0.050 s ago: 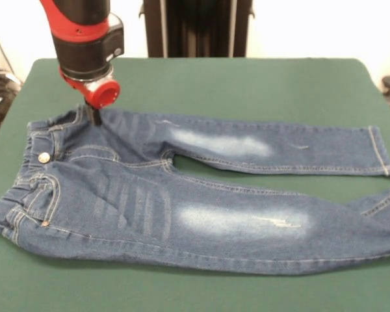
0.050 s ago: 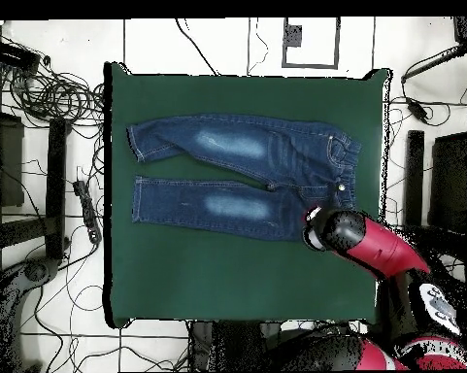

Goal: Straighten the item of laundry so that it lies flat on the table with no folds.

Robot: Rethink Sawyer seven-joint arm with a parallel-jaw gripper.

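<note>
One pair of jeans [image 1: 182, 195], lengthwise across table [image 1: 247, 84], waistband near claw [image 1: 95, 118]

From above, the jeans [image 2: 247, 175] lie spread on the green table [image 2: 227, 272], both legs stretched toward one side — waistband toward the other. My arm [image 2: 368, 243] reaches in over the waist-end corner of one leg — my gripper itself is hidden beneath it.

In the front view the jeans [image 1: 182, 188] lie spread on the surface [image 1: 247, 84], waist to the left, legs running right, one leg behind the other with a gap between them. The near leg's cuff runs off the right edge. The gripper [image 1: 96, 117] stands on the far hip.
</note>
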